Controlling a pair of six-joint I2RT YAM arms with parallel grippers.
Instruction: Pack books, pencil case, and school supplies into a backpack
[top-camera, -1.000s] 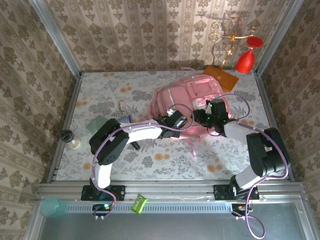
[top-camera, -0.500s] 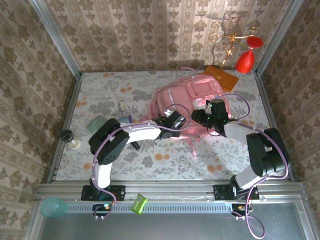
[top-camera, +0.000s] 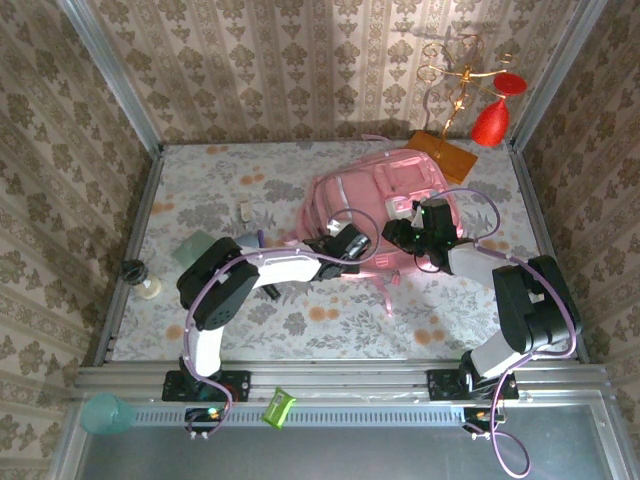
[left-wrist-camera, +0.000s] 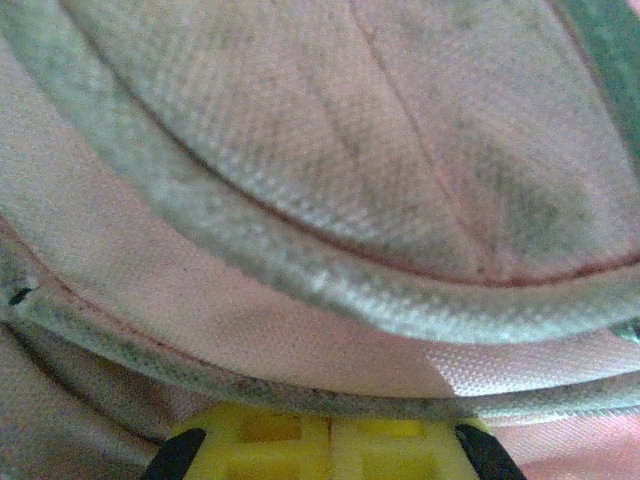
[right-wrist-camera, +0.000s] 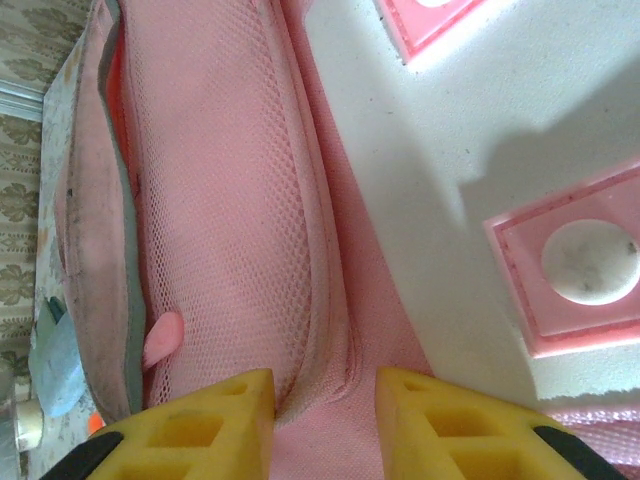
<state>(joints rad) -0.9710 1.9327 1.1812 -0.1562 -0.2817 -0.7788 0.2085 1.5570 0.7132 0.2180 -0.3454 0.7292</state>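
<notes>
Left fingers (left-wrist-camera: 270, 445) pressed together against backpack (left-wrist-camera: 300, 150); right fingers (right-wrist-camera: 200, 420) open over its fabric.

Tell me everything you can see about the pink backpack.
The backpack is large, soft, pink woven fabric with grey piping, a mesh panel and a pale section carrying pink-framed round patches. It lies slumped flat on the floral table, slightly right of centre. The left gripper has its fingers shut right against the piping; the right gripper has its fingers open over the fabric.
</notes>
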